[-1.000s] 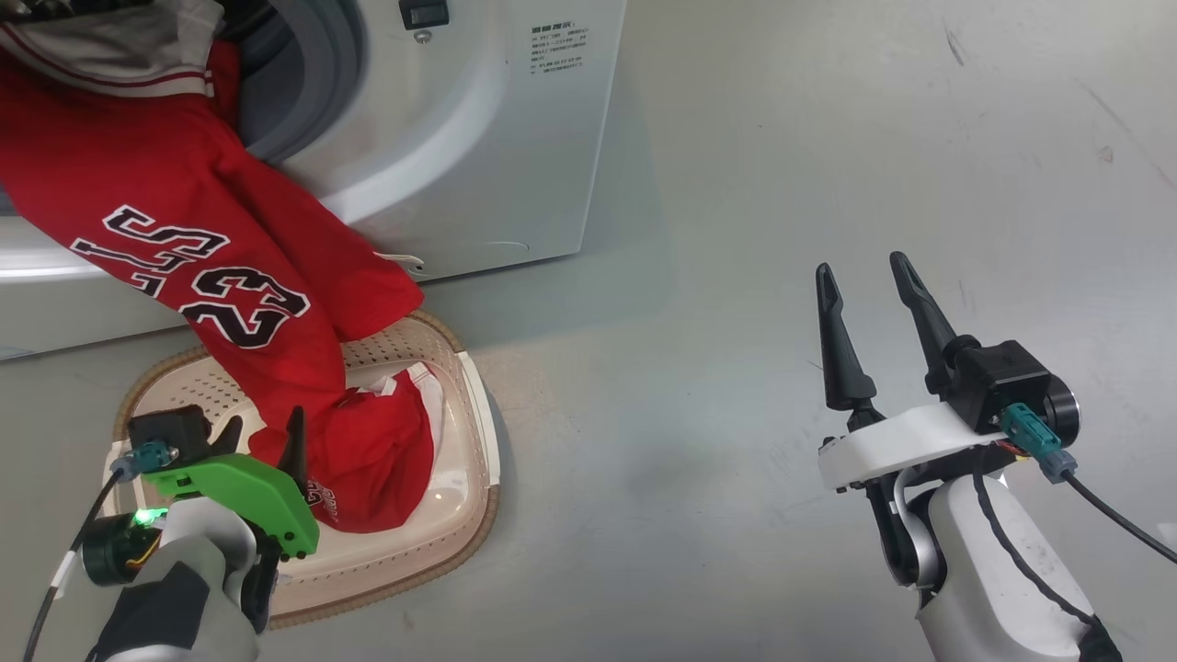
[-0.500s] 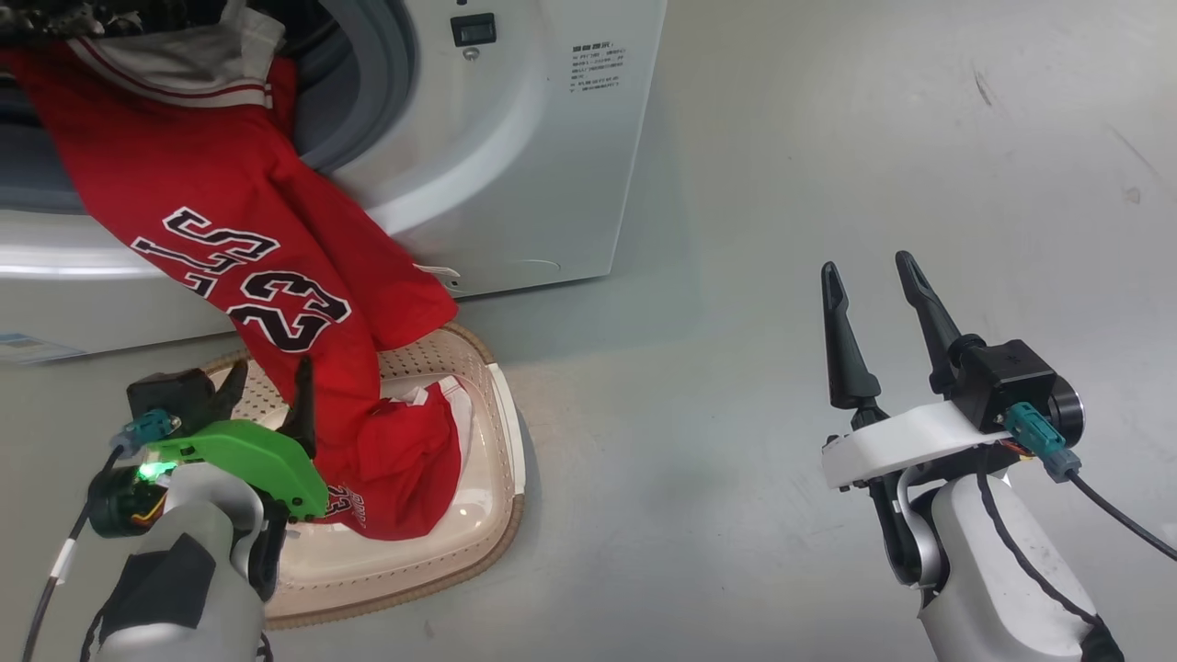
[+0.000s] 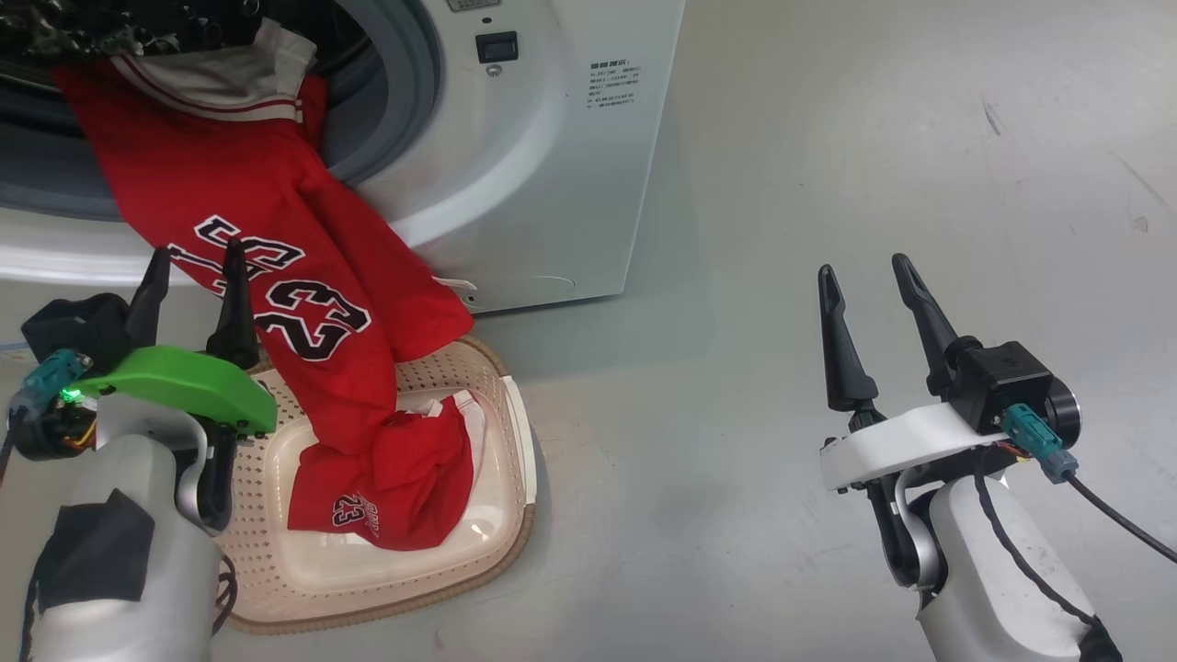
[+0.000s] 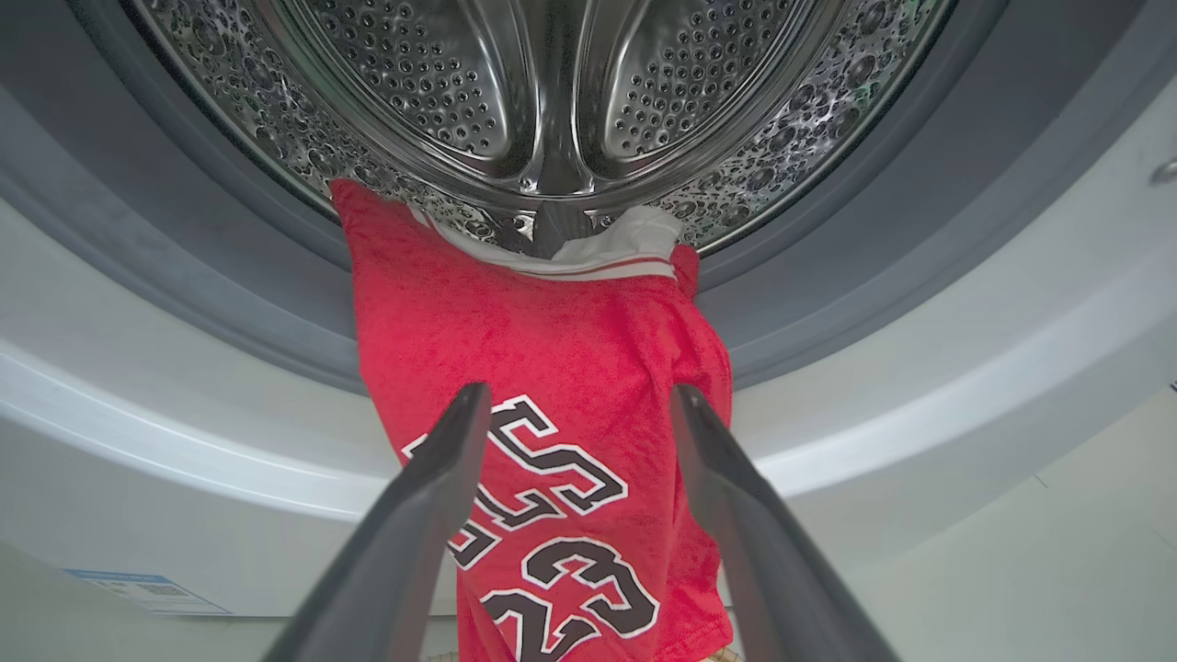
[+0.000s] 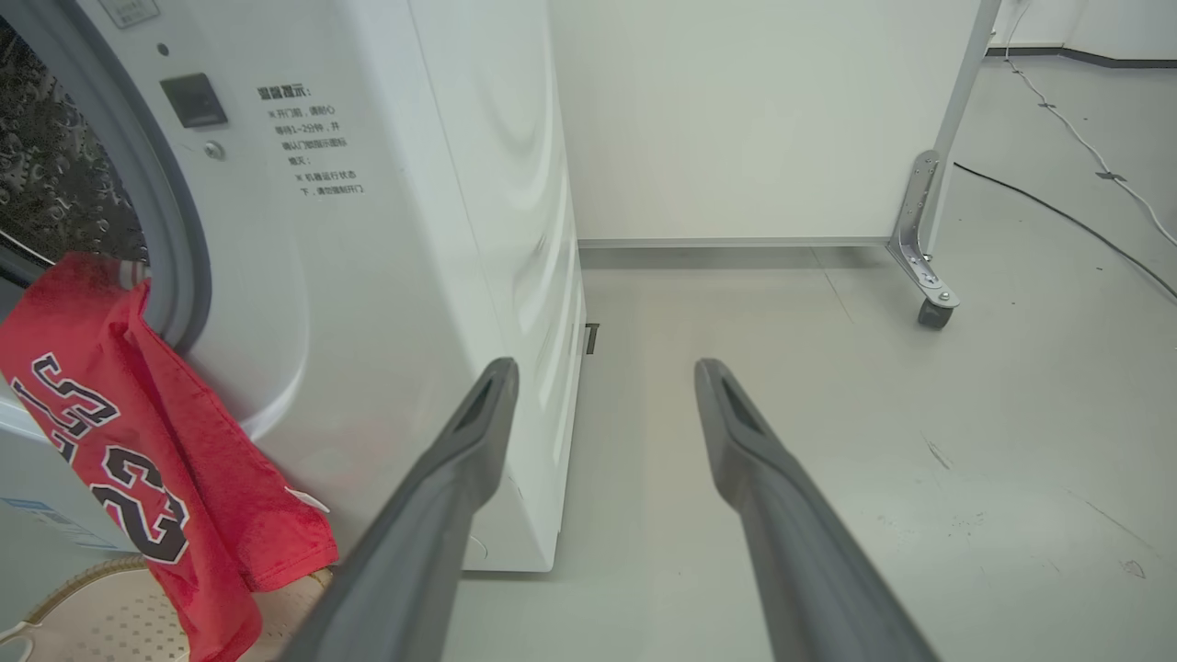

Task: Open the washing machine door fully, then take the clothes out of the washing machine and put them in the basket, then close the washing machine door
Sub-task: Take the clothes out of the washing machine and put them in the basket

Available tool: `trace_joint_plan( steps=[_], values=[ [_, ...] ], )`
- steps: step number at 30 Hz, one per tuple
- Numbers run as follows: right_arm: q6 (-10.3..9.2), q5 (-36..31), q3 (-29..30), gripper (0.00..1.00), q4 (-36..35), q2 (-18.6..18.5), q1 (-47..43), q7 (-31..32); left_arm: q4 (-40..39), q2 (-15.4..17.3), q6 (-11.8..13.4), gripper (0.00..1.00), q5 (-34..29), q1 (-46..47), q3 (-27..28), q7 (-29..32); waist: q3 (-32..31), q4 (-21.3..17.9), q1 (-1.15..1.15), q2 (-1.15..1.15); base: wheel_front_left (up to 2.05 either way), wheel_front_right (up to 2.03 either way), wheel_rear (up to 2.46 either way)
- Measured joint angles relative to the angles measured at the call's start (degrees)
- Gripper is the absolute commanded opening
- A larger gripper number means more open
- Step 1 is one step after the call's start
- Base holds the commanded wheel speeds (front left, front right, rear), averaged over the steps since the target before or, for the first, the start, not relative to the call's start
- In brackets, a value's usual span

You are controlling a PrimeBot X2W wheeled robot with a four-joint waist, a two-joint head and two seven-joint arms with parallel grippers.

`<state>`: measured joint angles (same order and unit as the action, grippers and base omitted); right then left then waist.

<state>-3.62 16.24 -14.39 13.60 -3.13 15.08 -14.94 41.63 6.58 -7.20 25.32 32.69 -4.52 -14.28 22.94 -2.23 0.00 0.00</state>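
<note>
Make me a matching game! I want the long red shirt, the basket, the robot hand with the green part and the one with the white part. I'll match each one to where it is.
Things:
1. hanging jersey
2. basket
3. left gripper (green)
4. right gripper (white)

Places:
a. on the floor, right in front of the washing machine
b. open, over bare floor, away from the machine
c. draped out of the machine's opening, down into the basket
d. open, fingers pointing at the jersey's lettering

Pairs: 1-c, 2-a, 3-d, 4-b
</note>
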Motion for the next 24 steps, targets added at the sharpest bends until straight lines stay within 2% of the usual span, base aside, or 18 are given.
trace_joint_plan(
  steps=[18,24],
  values=[
    [0.00,0.2,0.1,1.00,-0.1,0.0,-0.3,0.0,-16.4,-0.3,-0.1,1.00,-3.4,-9.1,4.4,-0.2,-1.6,0.7,0.00,0.00,0.00,0.00,0.00],
    [0.00,0.3,0.0,1.00,-0.1,0.0,-0.3,0.0,-18.1,-0.5,-0.1,1.00,-3.9,-11.7,4.3,-0.2,-2.2,0.7,0.00,0.00,0.00,0.00,0.00]
  ],
)
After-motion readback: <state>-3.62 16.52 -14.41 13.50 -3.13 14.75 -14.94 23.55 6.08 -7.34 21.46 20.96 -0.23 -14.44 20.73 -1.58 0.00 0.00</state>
